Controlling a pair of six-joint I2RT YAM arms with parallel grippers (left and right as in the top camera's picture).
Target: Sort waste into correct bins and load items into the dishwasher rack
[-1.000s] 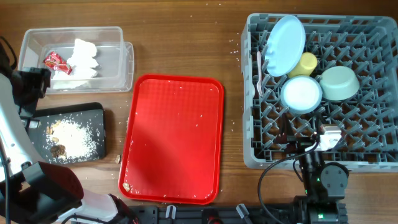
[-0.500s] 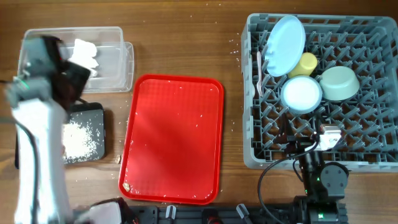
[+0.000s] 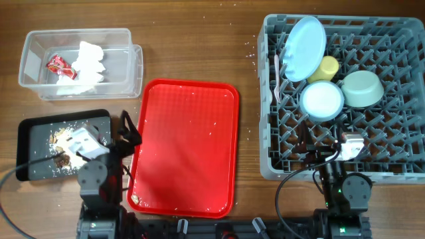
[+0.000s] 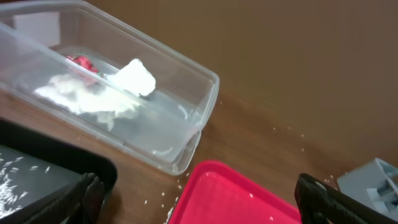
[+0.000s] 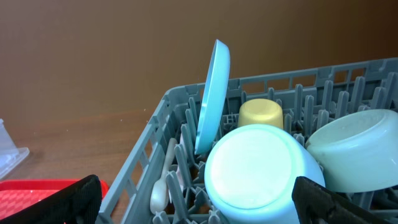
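Observation:
The clear tub [image 3: 136, 66] holds the white napkin [image 3: 87, 63] and red wrapper [image 3: 58, 65]; both also show in the left wrist view, napkin [image 4: 134, 78] and wrapper [image 4: 81, 62]. The black tray [image 3: 33, 169] holds brown scraps and crumbs [image 3: 63, 139]. The grey rack [image 3: 272, 133] holds the upright plate [image 3: 305, 46], yellow cup [image 3: 327, 66], two bowls [image 3: 321, 99] [image 3: 362, 88] and white cutlery [image 3: 277, 76]. My left gripper [image 3: 125, 139] is open and empty between the black tray and the red tray. My right gripper [image 5: 199, 202] is open and empty at the rack's front.
The red serving tray [image 3: 182, 149] lies in the middle with a few crumbs near its front left corner. Loose crumbs dot the wood between the tub [image 4: 186, 124] and the red tray [image 4: 230, 199]. The light-blue bowl stands just ahead of my right gripper.
My left arm has swung from the far left, past the clear tub, down to the front beside the black tray. The right arm and the rack's contents have not moved.

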